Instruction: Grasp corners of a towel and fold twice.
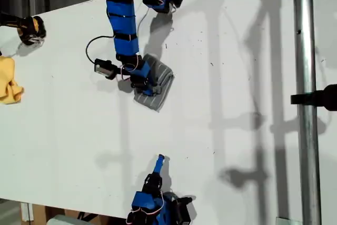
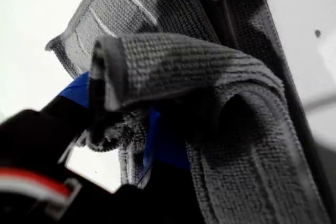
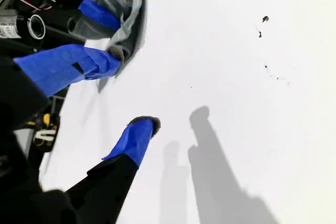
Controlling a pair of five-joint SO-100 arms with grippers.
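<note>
The grey striped towel lies bunched into a small folded packet on the white table, just above the middle of the exterior view. My first gripper comes down from the exterior view's top and sits on the packet. In the first wrist view its blue fingers are wrapped in folds of the towel, slightly apart and opening. The corners are hidden in the folds. My second gripper stands open near the exterior view's bottom edge, well apart from the towel, with nothing between its fingers.
A small yellow cloth lies at the exterior view's left edge, with a black and yellow object above it. A metal pole with a black clamp runs down the exterior view's right side.
</note>
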